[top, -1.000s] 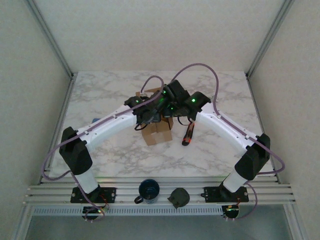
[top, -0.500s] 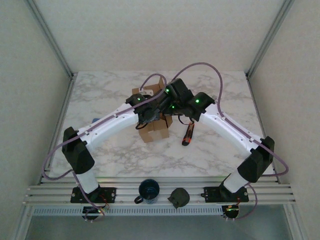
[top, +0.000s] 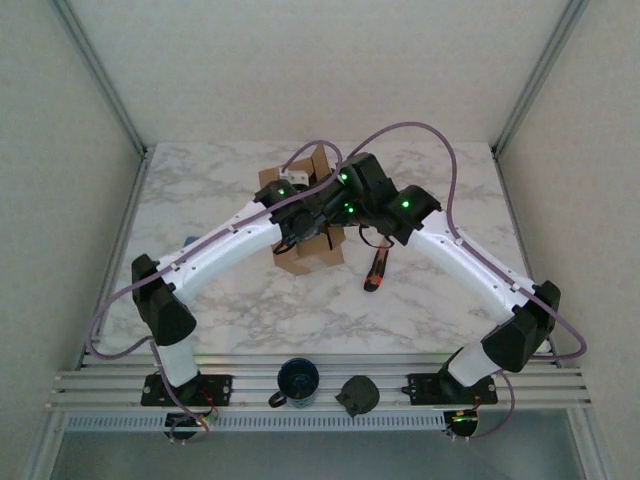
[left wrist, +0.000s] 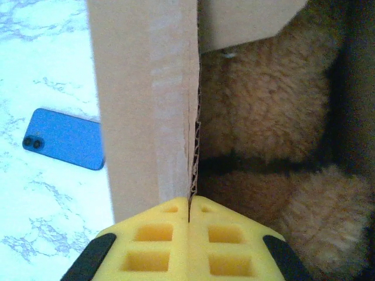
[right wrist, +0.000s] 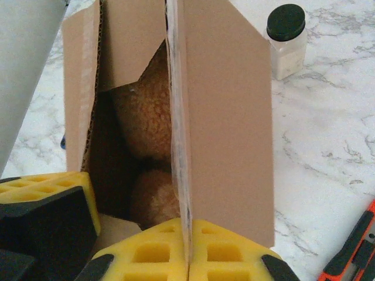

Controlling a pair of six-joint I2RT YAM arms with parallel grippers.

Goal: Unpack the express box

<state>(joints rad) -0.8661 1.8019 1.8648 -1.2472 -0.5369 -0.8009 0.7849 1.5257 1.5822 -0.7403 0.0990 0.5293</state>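
**A:** Express box point(top: 312, 256), where is it?
**B:** Mid-table, right under both wrists, top flaps standing up. Each gripper is on a flap.

**A:** Left side first.
**B:** Left gripper point(left wrist: 188, 213): yellow pads pressed together, clamped on the edge of an upright cardboard flap. The corrugated edge runs straight down into the seam between the pads. Left of the gripper, past the flap, a blue phone point(left wrist: 64, 139) lies flat on the marble table point(left wrist: 35, 205), apart from the box. Right of the flap, inside the box, a brown plush toy point(left wrist: 263, 123) sits just ahead of the fingertips.

**A:** Right side?
**B:** Right gripper point(right wrist: 187, 246): pads closed on the edge of another flap, which rises straight ahead of the fingertips. The box opening is to its left, with the plush inside. The left gripper's yellow pad shows low on the far side of that opening. Ahead and to the right, a small clear jar point(right wrist: 286, 41) with a black lid stands upright on the marble, clear of the box. Low right, near the gripper, an orange-and-black knife point(right wrist: 357, 243) lies on the table, not touching the box.

**A:** Anything else?
**B:** A dark cup point(top: 298, 380) and a dark round object point(top: 358, 395) sit between the arm bases, well behind both grippers.
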